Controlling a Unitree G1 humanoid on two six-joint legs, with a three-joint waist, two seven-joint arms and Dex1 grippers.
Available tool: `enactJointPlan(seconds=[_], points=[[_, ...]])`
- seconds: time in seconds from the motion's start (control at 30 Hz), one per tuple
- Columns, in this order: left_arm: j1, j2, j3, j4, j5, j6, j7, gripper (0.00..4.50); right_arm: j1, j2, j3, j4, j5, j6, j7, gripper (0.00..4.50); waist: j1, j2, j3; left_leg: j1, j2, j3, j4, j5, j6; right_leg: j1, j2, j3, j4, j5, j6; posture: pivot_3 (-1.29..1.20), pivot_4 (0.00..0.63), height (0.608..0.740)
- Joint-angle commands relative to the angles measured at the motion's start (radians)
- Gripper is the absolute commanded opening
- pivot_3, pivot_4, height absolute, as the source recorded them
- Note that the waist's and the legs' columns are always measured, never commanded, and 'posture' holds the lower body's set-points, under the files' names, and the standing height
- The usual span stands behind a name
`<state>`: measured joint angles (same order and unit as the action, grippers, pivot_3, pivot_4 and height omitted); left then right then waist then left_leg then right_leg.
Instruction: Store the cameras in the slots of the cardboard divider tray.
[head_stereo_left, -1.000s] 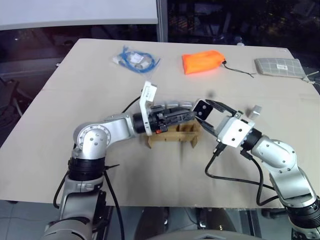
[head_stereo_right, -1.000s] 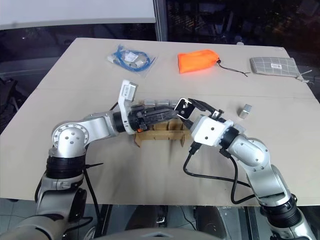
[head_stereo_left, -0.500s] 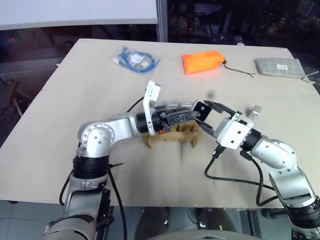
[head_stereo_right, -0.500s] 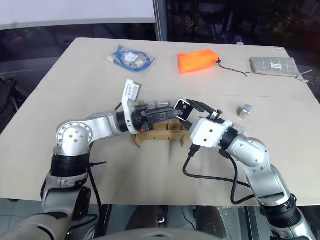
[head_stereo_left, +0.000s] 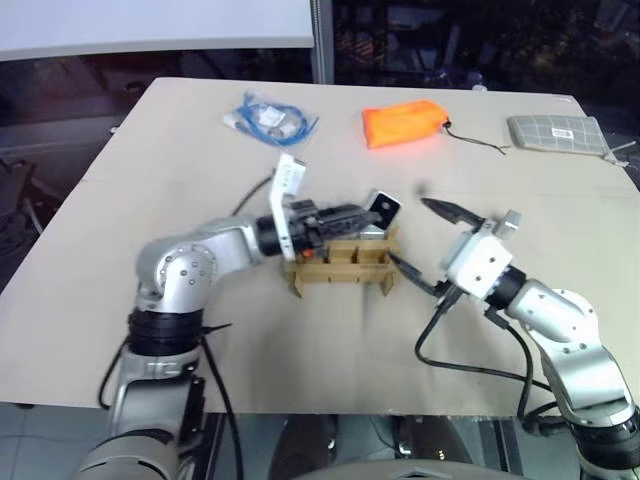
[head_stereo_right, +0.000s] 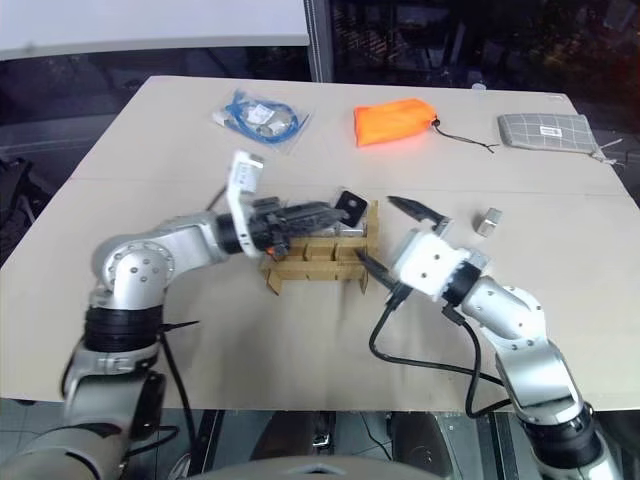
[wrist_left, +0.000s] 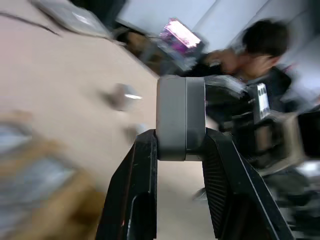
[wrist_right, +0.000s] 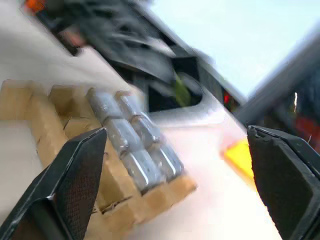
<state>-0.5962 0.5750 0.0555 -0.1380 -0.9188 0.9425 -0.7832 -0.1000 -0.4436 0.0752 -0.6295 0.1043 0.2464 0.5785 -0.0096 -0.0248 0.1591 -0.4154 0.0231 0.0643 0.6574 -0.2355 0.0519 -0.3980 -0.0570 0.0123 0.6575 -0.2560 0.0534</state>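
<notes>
From the head views, the left gripper (head_stereo_left: 372, 212) is clamped on one camera (head_stereo_left: 381, 208), held just above the far right corner of the cardboard divider tray (head_stereo_left: 340, 268), which sits mid-table. The right gripper (head_stereo_left: 432, 246) hangs just beside the tray's right end with its jaws wide apart and nothing between them. A second loose camera (head_stereo_right: 489, 221) lies on the table to the right, well apart from the tray. At the table's far side lie one blue cable bundle (head_stereo_left: 267, 117), one orange pouch (head_stereo_left: 405, 123) and one grey checked pouch (head_stereo_left: 558, 132). In the left wrist view, the two black fingers (wrist_left: 131, 200) squeeze the grey camera block from either side, and the other loose camera shows as a blur on the table beyond. In the right wrist view, the open fingers (wrist_right: 75, 185) frame the tray, where about six silver cameras (wrist_right: 132, 150) sit in two rows; the blur leaves the count uncertain, and the nearer row looks empty. The step in hand appears to be slotting the held camera. Next it would need lining up over a free slot, lowering, then releasing.
</notes>
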Motion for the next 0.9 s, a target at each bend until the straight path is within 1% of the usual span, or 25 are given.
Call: enactJointPlan(seconds=[0.03, 0.13, 0.17, 0.27, 0.33, 0.5, 0.57, 0.9], points=[[-0.019, 0.139, -0.009, 0.063, 0.116, -0.143, -0.217, 0.69, 0.048, -0.026, -0.146, -0.128, 0.267, 0.145, 0.048, 4.49, 0.000, 0.000, 0.000, 0.000, 0.000, 0.000, 0.000, 0.000, 0.000, 0.000, 0.000, 0.000, 0.000, 0.000, 0.000, 0.00, 0.150, 0.740], [-0.026, 0.265, -0.086, 0.152, 0.264, -0.315, -0.431, 0.69, 0.090, -0.078, -0.201, -0.165, 0.376, 0.190, 0.095, 4.49, 0.000, 0.000, 0.000, 0.000, 0.000, 0.000, 0.000, 0.000, 0.000, 0.000, -0.001, -0.001, -0.001, 0.000, -0.001, 0.00, 0.150, 0.740], [-0.036, 0.287, -0.107, 0.183, 0.296, -0.349, -0.484, 0.69, 0.099, -0.094, -0.214, -0.176, 0.406, 0.204, 0.103, 4.49, 0.000, 0.000, 0.000, 0.000, 0.000, 0.000, -0.001, -0.001, 0.001, 0.000, -0.001, -0.001, -0.001, -0.002, -0.003, 0.00, 0.150, 0.740], [-0.078, 0.308, -0.163, 0.281, 0.393, -0.458, -0.589, 0.69, 0.114, -0.122, -0.237, -0.199, 0.478, 0.237, 0.100, 4.49, 0.007, 0.000, 0.000, 0.000, 0.000, 0.000, -0.002, -0.003, 0.005, 0.000, -0.003, -0.002, -0.001, -0.002, -0.004, 0.00, 0.150, 0.740], [-0.103, 0.308, -0.188, 0.332, 0.444, -0.513, -0.642, 0.69, 0.122, -0.136, -0.242, -0.211, 0.502, 0.249, 0.094, 4.49, 0.011, 0.000, 0.000, 0.000, -0.001, 0.000, -0.002, -0.003, 0.005, 0.000, -0.004, -0.003, -0.001, -0.002, -0.004, 0.00, 0.150, 0.740], [-0.170, 0.281, -0.264, 0.426, 0.560, -0.596, -0.724, 0.69, 0.202, -0.149, -0.256, -0.254, 0.497, 0.231, 0.070, 4.49, 0.022, 0.000, 0.000, -0.002, -0.001, 0.001, -0.002, -0.004, 0.007, -0.002, -0.003, -0.003, -0.002, -0.002, -0.003, 0.00, 0.150, 0.740], [-0.186, 0.270, -0.273, 0.460, 0.592, -0.627, -0.739, 0.69, 0.213, -0.148, -0.254, -0.261, 0.495, 0.229, 0.060, 4.49, 0.022, 0.000, 0.000, -0.003, -0.001, 0.002, -0.002, -0.004, 0.007, -0.003, -0.003, -0.002, -0.002, -0.001, 0.000, 0.00, 0.150, 0.740], [-0.295, 0.182, -0.293, 0.606, 0.689, -0.724, -0.793, 0.69, 0.284, -0.173, -0.278, -0.280, 0.477, 0.198, 0.061, 4.49, 0.022, 0.000, 0.000, -0.005, 0.000, 0.001, 0.003, -0.005, 0.008, -0.004, 0.000, -0.002, -0.001, -0.001, 0.001, 0.00, 0.150, 0.740]])
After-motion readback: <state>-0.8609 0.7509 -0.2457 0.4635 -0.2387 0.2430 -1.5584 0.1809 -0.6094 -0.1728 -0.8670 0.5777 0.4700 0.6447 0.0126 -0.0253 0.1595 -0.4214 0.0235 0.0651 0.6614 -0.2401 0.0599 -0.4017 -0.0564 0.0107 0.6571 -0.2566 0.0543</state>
